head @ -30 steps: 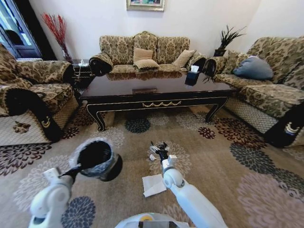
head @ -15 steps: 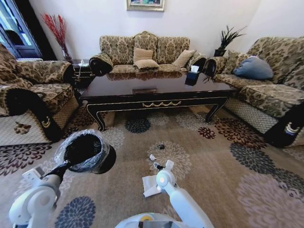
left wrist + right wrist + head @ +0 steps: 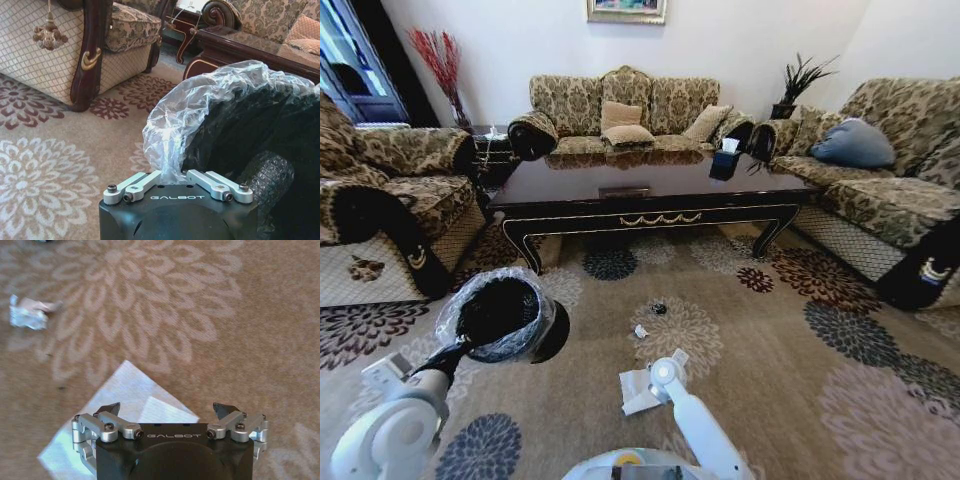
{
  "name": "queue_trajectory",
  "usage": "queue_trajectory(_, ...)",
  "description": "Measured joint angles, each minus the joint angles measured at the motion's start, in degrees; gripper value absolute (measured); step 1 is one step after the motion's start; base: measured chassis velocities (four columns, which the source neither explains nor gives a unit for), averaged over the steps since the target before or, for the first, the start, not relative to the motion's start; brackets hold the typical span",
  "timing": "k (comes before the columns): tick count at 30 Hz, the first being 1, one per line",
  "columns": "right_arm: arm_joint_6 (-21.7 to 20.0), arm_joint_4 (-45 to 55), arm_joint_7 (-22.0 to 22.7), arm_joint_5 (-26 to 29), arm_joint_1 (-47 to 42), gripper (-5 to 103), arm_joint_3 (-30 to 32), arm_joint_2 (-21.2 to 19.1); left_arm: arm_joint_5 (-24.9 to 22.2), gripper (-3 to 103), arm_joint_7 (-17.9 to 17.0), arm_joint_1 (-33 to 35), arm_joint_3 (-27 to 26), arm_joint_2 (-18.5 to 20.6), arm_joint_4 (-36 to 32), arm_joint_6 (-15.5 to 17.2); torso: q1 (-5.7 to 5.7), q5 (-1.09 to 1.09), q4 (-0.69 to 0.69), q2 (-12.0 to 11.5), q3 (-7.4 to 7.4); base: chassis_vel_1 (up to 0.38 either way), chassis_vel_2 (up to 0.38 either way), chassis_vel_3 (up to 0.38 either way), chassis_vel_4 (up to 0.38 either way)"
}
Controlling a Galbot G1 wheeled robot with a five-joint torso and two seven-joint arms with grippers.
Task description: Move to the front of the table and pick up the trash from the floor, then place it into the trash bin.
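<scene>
— What have you got in your left tool [image 3: 172,181]?

— Its fingers are clamped on the crinkly clear liner of the trash bin [image 3: 505,320], a round black bucket that I'm holding off the patterned carpet [image 3: 790,340] on my left.

— And the right one?

— My right tool [image 3: 168,409] hangs spread wide, gripping nothing, over a flat folded white paper sheet [image 3: 125,405]; its body hides part of the sheet. A crumpled white scrap [image 3: 27,312] lies nearby, a tiny dark bit [image 3: 659,308] further on, too small to identify. The glossy dark table [image 3: 645,190] with gold trim stands beyond.
</scene>
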Motion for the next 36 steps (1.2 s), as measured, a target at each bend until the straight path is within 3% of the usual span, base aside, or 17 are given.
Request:
queue_trajectory(9, -0.1, -3.5, 0.7, -0.8, 0.1, 100, 1.2, 0.6, 0.7, 2, 0.0, 0.0, 0.3, 0.6, -0.2, 0.0, 0.00, 0.00, 0.00, 0.0, 0.00, 0.000, 0.000, 0.000, 0.000)
queue_trajectory(22, -2.2, -4.3, 1.8, 4.5, 0.4, 100, 2.4, 1.7, 1.3, 2, 0.0, 0.1, 0.8, 0.3, 0.2, 0.0, 0.00, 0.00, 0.00, 0.0, 0.00, 0.000, 0.000, 0.000, 0.000)
queue_trajectory(36, -1.2, -10.1, -4.2, 0.4, 2.1, 100, 2.8, 3.1, 0.5, 2, -0.1, 0.1, 0.7, 0.4, -0.4, 0.0, 0.00, 0.00, 0.01, 0.0, 0.00, 0.000, 0.000, 0.000, 0.000)
